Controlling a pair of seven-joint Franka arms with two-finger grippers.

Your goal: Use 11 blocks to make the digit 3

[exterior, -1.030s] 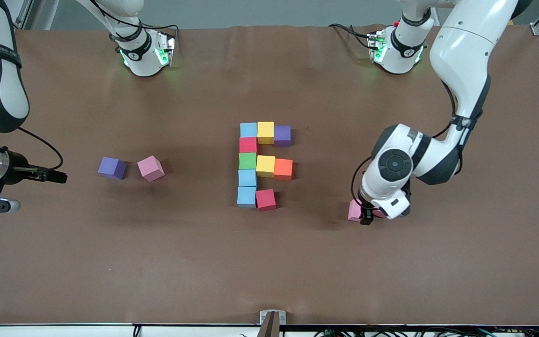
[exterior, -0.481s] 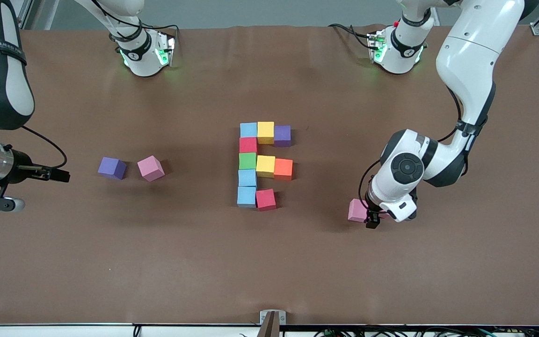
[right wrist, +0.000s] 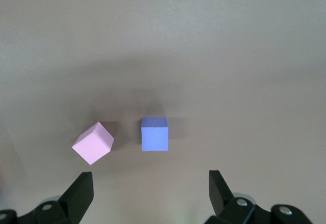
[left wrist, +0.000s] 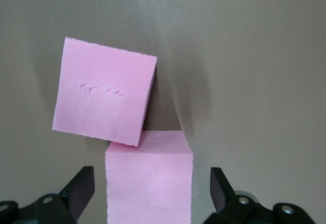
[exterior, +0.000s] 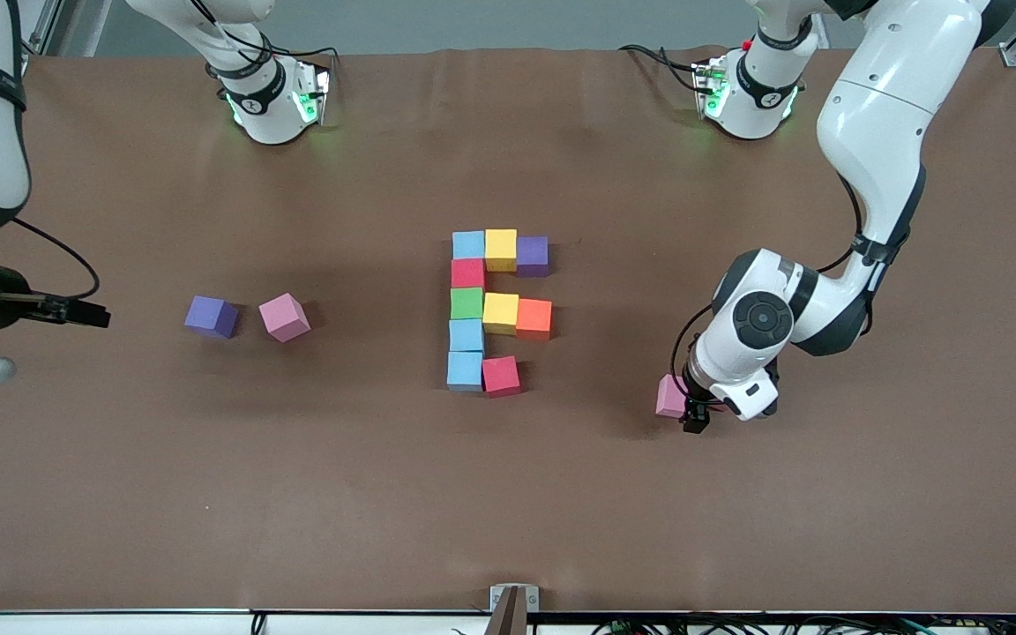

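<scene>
Pink blocks (left wrist: 104, 98), apparently two touching, lie under the open, empty left gripper (left wrist: 150, 193); right gripper (right wrist: 150, 193) waits open.

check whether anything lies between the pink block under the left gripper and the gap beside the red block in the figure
A second pink block touches a corner of the pink block between the left gripper's open jaws. Nothing visible lies on the table from there to the red block.
</scene>
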